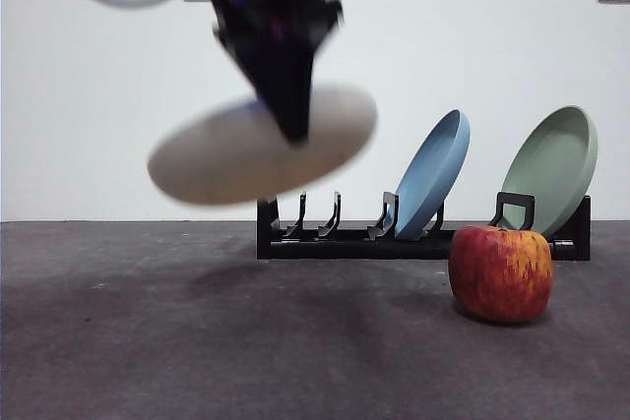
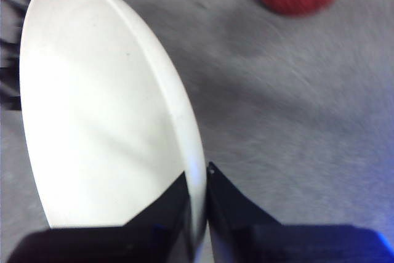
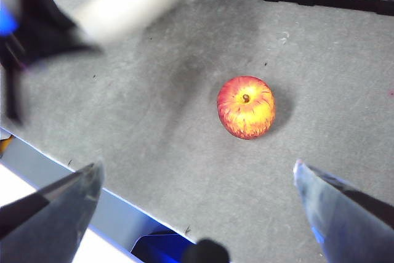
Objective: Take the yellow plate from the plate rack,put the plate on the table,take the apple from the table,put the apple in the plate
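Surface: dark grey table (image 1: 148, 341) under a plain white wall, as I see it from the front.
Apple: I see the apple (image 1: 501, 272) resting on the table, near right, just in front of the rack's right end.
Right gripper: my right gripper (image 3: 197, 180) hangs above the table, jaws spread wide, with the apple lying beyond and between them, untouched.
Left gripper: my left gripper (image 2: 200, 207) is clamped on the rim of the yellow plate (image 1: 261, 145); the rim sits between both jaws.
Plate position: tilted, in the air left of centre, clear of the table.
Rack: farther back, the plate rack (image 1: 325, 240) holds a blue plate (image 1: 433, 172) and a sage-green plate (image 1: 556, 164), both leaning right.
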Motion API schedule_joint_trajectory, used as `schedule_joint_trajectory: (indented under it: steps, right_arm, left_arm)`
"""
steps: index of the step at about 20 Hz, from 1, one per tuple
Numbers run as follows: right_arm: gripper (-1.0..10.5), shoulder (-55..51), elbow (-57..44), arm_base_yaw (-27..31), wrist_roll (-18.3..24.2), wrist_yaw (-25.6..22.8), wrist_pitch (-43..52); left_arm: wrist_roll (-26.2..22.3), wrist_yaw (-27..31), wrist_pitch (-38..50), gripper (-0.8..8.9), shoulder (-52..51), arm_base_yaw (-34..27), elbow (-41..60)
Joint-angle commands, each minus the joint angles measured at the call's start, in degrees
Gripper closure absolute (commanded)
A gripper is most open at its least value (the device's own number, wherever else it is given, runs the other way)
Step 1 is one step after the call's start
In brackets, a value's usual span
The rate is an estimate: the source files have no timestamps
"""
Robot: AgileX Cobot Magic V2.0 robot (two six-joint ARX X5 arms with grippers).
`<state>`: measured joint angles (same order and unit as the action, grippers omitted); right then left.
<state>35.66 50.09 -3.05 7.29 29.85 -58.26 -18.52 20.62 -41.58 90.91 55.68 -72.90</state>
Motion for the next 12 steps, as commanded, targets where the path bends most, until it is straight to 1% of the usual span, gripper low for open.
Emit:
schedule_joint_trajectory:
  steps: [1,3,5,9,12]
  right_arm:
    - [3.2,-0.02,0.15,-0.17,-0.39,-0.13,0.33]
    - [3.2,-0.02,0.15,-0.17,-0.39,-0.11,0.33]
    - [3.2,-0.02,0.15,-0.17,-0.39,-0.13,0.31]
    - [3.2,-0.02,0.15,-0.17,-0.39,-0.09,0.31]
    - [3.2,-0.02,0.15,-0.17,-0.44,0.07,0.24]
  left_arm:
    - [-1.27,1.4,5.51,8.19,1.81,2.64,5.2]
    - [-1.66,4.72,11.23,8.19,2.91,5.16,8.87]
    - [-1.64,5.75,14.36,8.19,4.0,6.82,11.45]
    - [-0.98,7.76,16.13,8.19,10.21,7.43,13.05]
    - [-0.48,7.76,16.24,8.2,14.38,7.76,13.03]
